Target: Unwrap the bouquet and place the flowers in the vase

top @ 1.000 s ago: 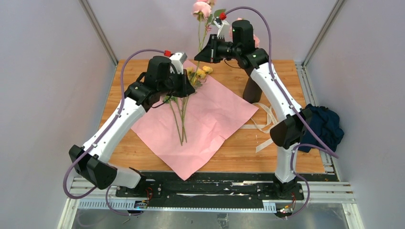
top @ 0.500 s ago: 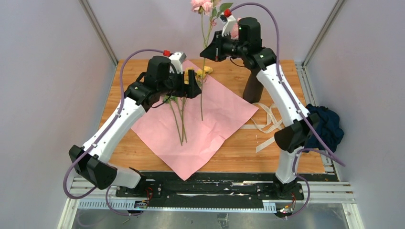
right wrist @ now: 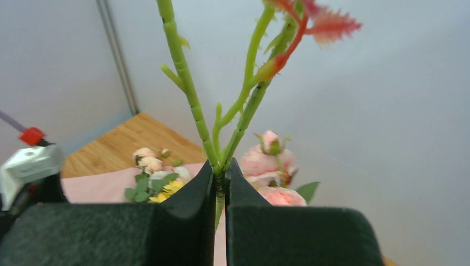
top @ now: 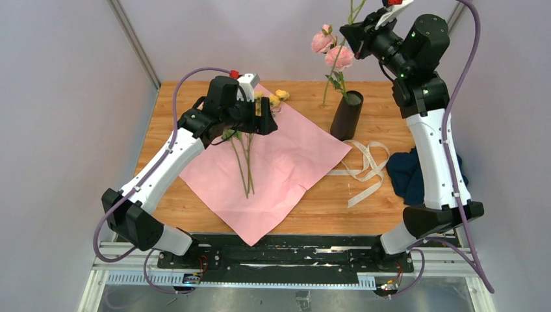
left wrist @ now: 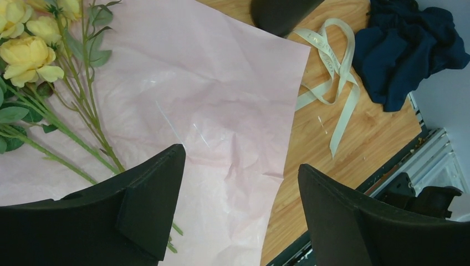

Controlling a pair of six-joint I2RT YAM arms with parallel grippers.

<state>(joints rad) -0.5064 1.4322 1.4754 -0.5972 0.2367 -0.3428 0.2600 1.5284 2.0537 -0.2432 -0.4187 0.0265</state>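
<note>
The bouquet lies undone. Its pale pink paper (top: 292,162) (left wrist: 210,83) is spread flat, and yellow flowers (top: 274,99) (left wrist: 27,52) lie on it with long green stems (top: 245,166). My left gripper (top: 264,117) (left wrist: 242,158) hovers open well above those stems, holding nothing. My right gripper (top: 356,34) (right wrist: 220,166) is raised high at the back right, shut on one flower stem (top: 330,78) (right wrist: 188,94). That stem's bloom is out of view at the top, and its lower end hangs left of the black vase (top: 346,116). Two big pink roses (top: 333,51) stand in the vase.
The cream ribbon (top: 367,162) (left wrist: 332,66) lies loose on the wood right of the paper. A dark blue cloth (top: 406,177) (left wrist: 410,50) sits at the table's right edge. Grey walls close in the back and both sides.
My left gripper has opened and let go of one stem. My right arm has taken that stem over and swung it up and to the right, toward the vase.
</note>
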